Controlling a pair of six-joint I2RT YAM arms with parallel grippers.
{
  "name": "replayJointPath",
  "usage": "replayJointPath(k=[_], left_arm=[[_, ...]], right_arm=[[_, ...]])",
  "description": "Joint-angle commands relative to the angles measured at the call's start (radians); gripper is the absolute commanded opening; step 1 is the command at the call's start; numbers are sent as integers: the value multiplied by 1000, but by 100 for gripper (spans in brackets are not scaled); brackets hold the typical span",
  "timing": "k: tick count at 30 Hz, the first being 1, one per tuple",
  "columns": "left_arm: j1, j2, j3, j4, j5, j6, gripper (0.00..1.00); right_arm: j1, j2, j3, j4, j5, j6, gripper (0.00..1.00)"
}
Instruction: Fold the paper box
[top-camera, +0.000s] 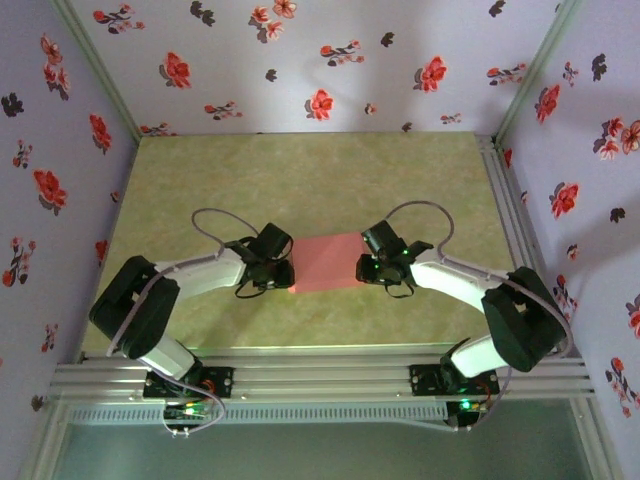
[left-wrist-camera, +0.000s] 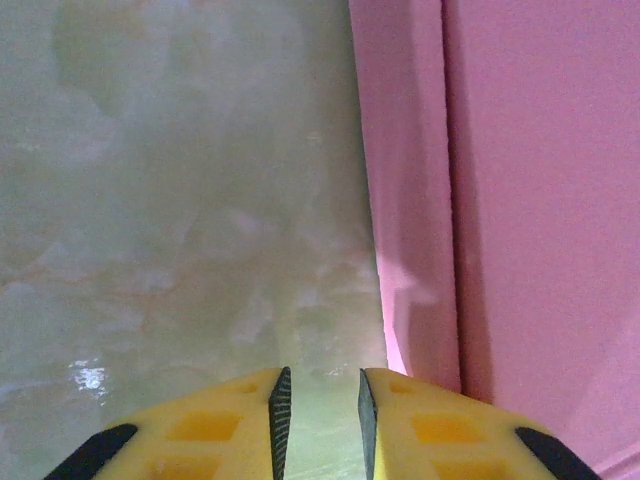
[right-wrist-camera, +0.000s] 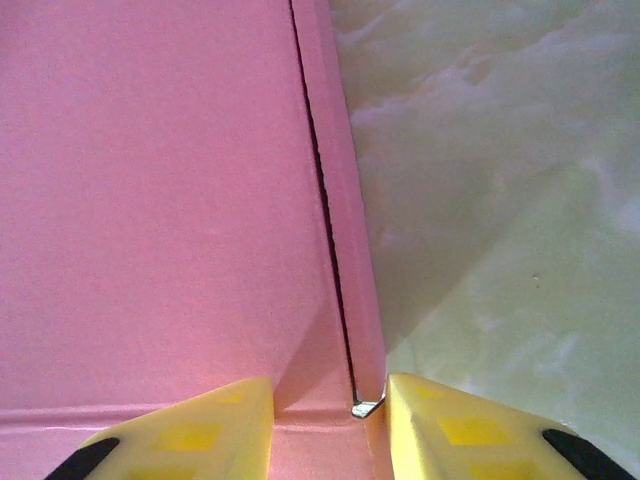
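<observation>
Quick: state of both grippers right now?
Left gripper: slightly open, empty, beside the salmon pink card box.
Right gripper: open, jaws astride the box's edge flap, not clamped.

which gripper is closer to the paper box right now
Right, by a little. The right gripper has its jaws either side of a side flap of the paper box. The left gripper is at the opposite edge, jaws over the table just beside the box.
</observation>
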Motion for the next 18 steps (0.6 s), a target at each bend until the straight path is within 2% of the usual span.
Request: replayJointPath(k=[1, 7, 12, 18], left_arm=[[2, -5, 12, 12, -9, 15, 27], [5, -112, 34, -64, -42, 21, 34], [5, -207, 32, -37, -2, 12, 36], [0, -140, 37, 32, 66, 12, 40]], right_arm=[[1, 11, -22, -23, 33, -9, 36], [0, -19, -10, -46, 56, -13, 39], [1, -83, -5, -31, 19, -16, 40], [-2, -112, 24, -58, 21, -44, 43]])
